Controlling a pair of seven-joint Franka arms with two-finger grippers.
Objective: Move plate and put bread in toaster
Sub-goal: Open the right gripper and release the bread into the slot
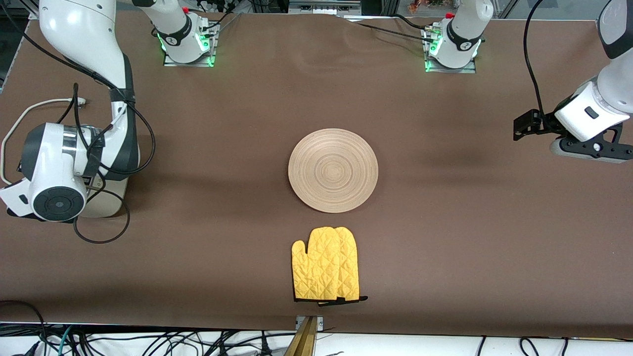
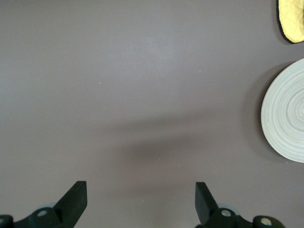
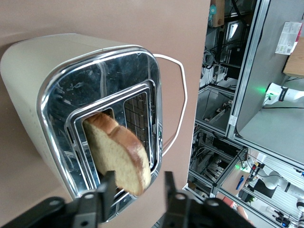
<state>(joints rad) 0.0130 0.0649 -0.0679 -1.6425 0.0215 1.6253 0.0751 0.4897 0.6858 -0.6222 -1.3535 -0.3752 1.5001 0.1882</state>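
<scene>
The cream toaster stands at the right arm's end of the table; in the front view only a beige part of it shows under the right arm's wrist. The bread stands tilted in one slot with its upper half sticking out. My right gripper is open just above it, with a gap between the bread and one finger. The plate lies bare at the table's middle and also shows in the left wrist view. My left gripper is open and empty over bare table at the left arm's end, where that arm waits.
A yellow quilted mitt lies nearer to the front camera than the plate; its edge shows in the left wrist view. The toaster's white cord loops on the table beside the right arm. A black cable curls beside the toaster.
</scene>
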